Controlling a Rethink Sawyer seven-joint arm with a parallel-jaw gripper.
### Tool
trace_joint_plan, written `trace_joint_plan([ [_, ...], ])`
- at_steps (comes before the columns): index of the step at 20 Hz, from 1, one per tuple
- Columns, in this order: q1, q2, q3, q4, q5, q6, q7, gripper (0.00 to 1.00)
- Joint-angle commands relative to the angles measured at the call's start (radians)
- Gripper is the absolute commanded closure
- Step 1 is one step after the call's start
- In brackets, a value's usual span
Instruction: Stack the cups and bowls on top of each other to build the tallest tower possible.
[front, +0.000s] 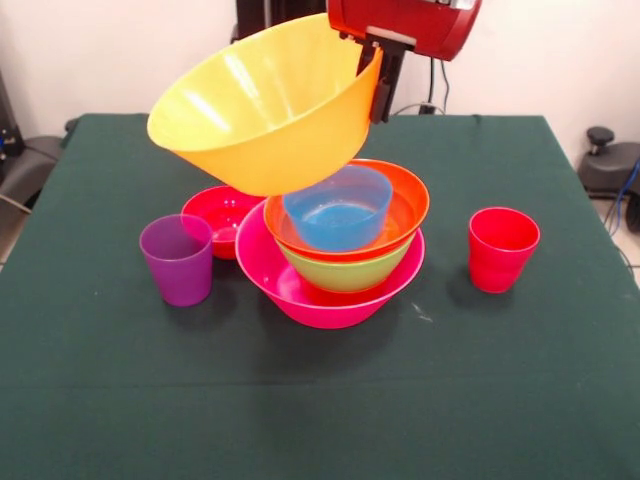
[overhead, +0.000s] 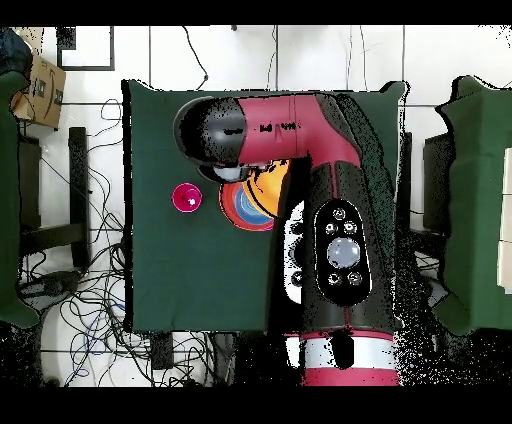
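My gripper (front: 376, 88) is shut on the rim of the large yellow-orange bowl (front: 262, 110) and holds it tilted in the air, above and just left of the tower. The tower stands mid-table: a pink bowl (front: 320, 298) at the bottom, then a green bowl (front: 345, 272), an orange-red bowl (front: 408, 205) and a small blue bowl (front: 338, 210). A small red bowl (front: 220, 213) sits behind it on the left. The purple cup (front: 178, 260) stands left of the tower and the red cup (front: 502, 248) to its right. The lime green cup and the small orange bowl are out of view.
The green table cloth (front: 320, 400) spreads wide in front of the tower. In the overhead view the arm (overhead: 300, 130) covers most of the table; only the red cup (overhead: 187, 198) and a part of the tower (overhead: 240, 208) show beside it.
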Motion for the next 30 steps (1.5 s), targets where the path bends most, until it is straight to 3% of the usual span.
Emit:
trace_joint_plan([
  [1,0.032,0.012,-0.005,-0.032,0.018,0.085,0.088,1.00],
  [30,0.063,0.068,-0.042,-0.041,0.016,-0.001,0.108,1.00],
])
